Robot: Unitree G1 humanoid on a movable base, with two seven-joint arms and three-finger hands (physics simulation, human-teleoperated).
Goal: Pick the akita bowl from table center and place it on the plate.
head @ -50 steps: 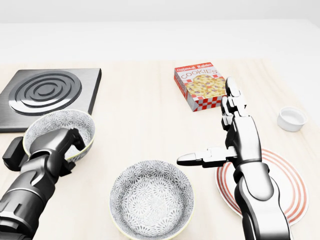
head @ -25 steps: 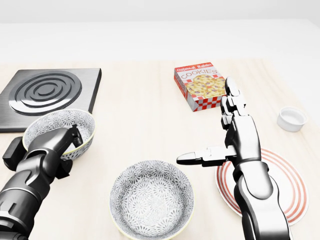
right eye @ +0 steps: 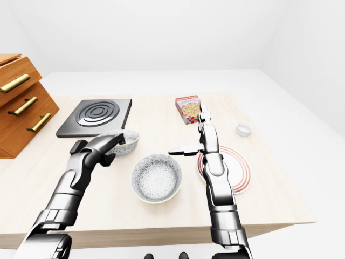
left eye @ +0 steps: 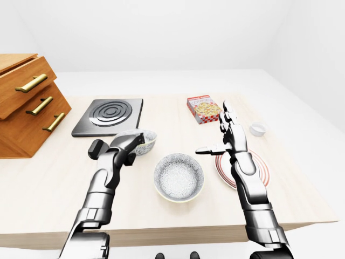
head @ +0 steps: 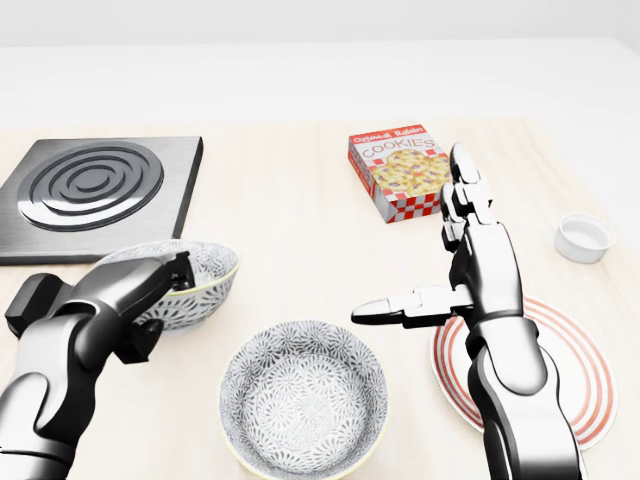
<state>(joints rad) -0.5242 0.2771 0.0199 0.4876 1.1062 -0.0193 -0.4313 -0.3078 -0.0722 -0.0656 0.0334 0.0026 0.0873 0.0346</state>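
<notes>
fingers (head: 172, 272) of the left hand (head: 120, 295) clamp the rim of the grey-patterned ceramic bowl (head: 208, 288), tilted, left of its twin (head: 303, 395) — stiff, glossy, likely slippery. right hand (head: 470, 270) spread open by the red-ringed plate (head: 580, 370).

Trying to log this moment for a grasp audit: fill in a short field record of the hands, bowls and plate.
left hand: fingers closed on the rim of the held bowl
held bowl: tilted, left of table centre in the head view
second bowl: upright on the table, untouched, bottom centre
right hand: open, fingers spread, over the plate's left edge
plate: red-ringed, nothing on it, partly hidden by the right arm
other items: cookie box, small white cup, burner plate
task state: bowl not yet on plate
</notes>
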